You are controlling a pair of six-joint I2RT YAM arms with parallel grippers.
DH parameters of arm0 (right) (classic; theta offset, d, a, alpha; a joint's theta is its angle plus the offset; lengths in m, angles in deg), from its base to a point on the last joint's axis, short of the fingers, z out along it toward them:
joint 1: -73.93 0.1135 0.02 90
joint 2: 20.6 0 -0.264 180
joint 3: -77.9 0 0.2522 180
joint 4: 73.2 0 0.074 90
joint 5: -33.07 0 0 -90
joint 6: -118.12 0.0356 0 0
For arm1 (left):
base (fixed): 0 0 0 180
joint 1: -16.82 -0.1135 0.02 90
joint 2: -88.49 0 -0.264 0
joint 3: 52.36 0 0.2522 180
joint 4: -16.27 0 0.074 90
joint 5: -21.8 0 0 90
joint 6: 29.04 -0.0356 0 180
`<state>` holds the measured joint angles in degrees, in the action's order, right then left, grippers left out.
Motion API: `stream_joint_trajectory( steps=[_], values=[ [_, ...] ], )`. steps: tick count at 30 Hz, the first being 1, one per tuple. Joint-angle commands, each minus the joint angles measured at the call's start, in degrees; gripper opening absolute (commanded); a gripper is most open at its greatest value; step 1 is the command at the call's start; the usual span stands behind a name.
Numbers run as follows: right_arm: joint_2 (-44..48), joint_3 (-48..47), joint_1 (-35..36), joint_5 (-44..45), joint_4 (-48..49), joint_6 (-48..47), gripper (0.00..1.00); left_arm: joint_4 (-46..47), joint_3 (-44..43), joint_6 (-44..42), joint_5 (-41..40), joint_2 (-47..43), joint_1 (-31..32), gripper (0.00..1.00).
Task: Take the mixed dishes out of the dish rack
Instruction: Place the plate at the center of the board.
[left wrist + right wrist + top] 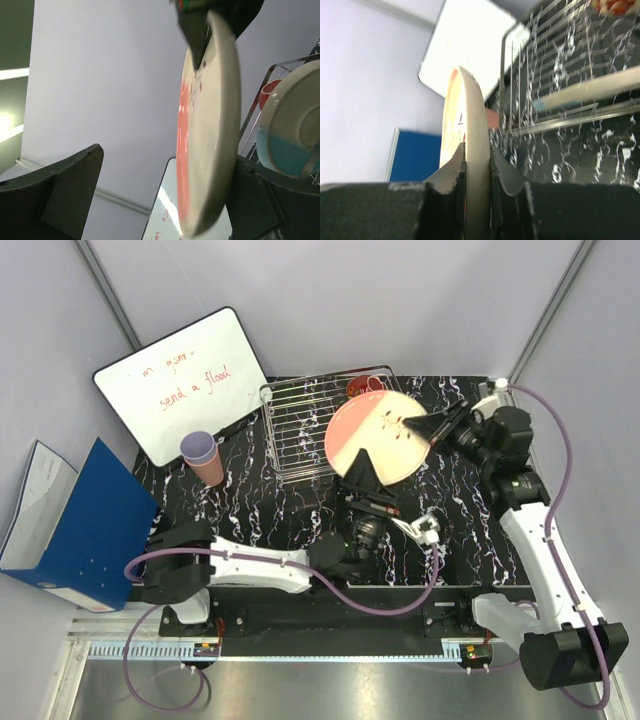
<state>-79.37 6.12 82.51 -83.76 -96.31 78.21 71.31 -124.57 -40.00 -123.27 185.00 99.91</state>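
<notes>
My right gripper (428, 427) (477, 152) is shut on the rim of the pink and cream plate (375, 435) (470, 110), holding it tilted above the right end of the dish rack (305, 425) (545, 60). My left gripper (363, 476) (167, 160) is open at the plate's near edge. The plate (210, 125) stands edge-on between its spread fingers (70, 195), close to the right one. A light-blue and cream plate (290, 135) (590, 90) and the red bowl (364, 387) (267, 92) are in the rack. The lavender cup (198, 447) sits nested in the salmon cup (211, 471) left of the rack.
A whiteboard (185, 380) (470, 45) with red writing leans at the back left. A blue folder (85, 525) (415, 155) stands at the table's left edge. The black marbled tabletop (260, 510) spreads in front of the rack.
</notes>
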Motion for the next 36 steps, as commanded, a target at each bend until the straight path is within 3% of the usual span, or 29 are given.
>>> stream_joint_trajectory(
  steps=[1,8,14,25,36],
  values=[
    [0.41,-6.66,-7.34,12.84,0.92,-0.25,0.0,26.65,-4.65,-0.21,-12.15,-10.28,-0.65,0.99],
    [-6.62,-13.16,-18.67,25.15,-3.31,1.5,0.0,26.57,-1.66,9.55,-24.18,-19.42,-0.82,0.99],
    [-15.67,-15.02,-22.73,30.69,-3.32,1.42,0.0,26.65,-0.44,13.25,-32.28,-21.8,-0.82,0.99],
    [-28.67,-14.4,-24.75,32.02,6.0,0.89,0.0,26.65,5.1,16.94,-33.88,-22.94,-0.82,0.99],
    [-41.69,-15.28,-24.84,30.0,8.9,2.03,0.0,26.74,2.92,16.33,-34.93,-16.63,-0.82,0.99]
  ],
)
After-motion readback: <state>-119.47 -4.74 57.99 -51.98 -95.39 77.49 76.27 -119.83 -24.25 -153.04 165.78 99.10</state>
